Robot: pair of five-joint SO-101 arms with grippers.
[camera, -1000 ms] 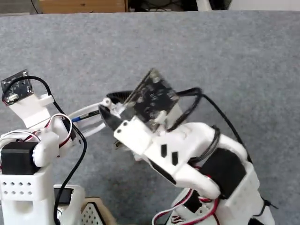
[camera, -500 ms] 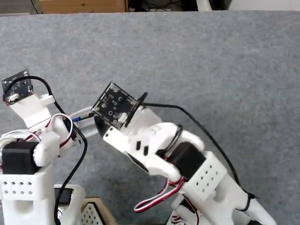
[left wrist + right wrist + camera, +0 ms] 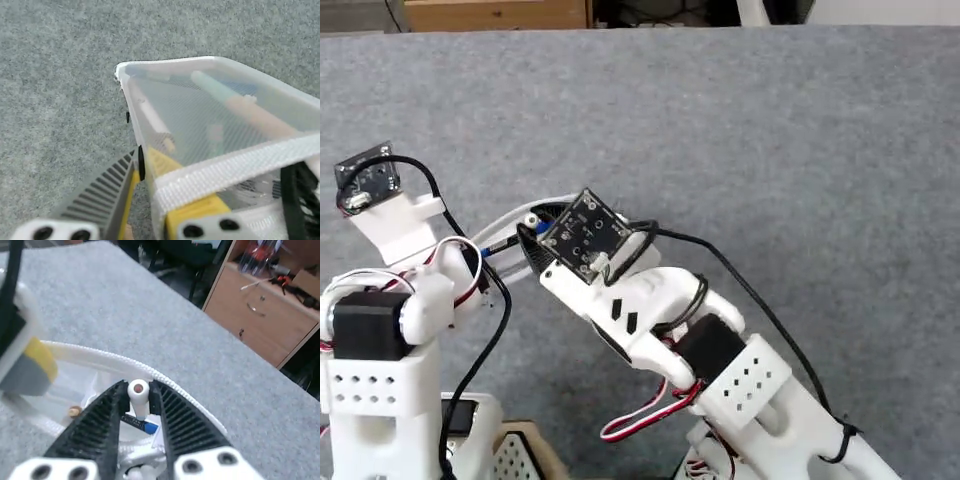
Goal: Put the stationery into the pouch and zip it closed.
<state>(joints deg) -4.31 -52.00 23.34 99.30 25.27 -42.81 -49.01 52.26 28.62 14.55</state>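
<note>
A clear mesh pouch [image 3: 210,115] with a white zipper band hangs above the grey table between the two arms [image 3: 505,230]. Inside lie a pale green and tan pen [image 3: 235,102] and a thin white pen [image 3: 155,122]. My left gripper [image 3: 145,175] is shut on the pouch's edge, its yellow pads pinching the band. My right gripper [image 3: 138,395] is shut on a white pen at the pouch's open mouth [image 3: 100,360]. In the high view the right gripper [image 3: 535,248] sits at the pouch under its camera board [image 3: 585,235].
Grey carpet-like table top [image 3: 770,150] stretches open to the right and far side. A wooden drawer unit [image 3: 260,320] stands beyond the table. The left arm's base [image 3: 375,390] and the right arm's body [image 3: 720,370] fill the near edge.
The right arm has swung left and lowered onto the pouch, its camera board now nearer the left arm. The left arm shifted slightly up and right with the pouch.
</note>
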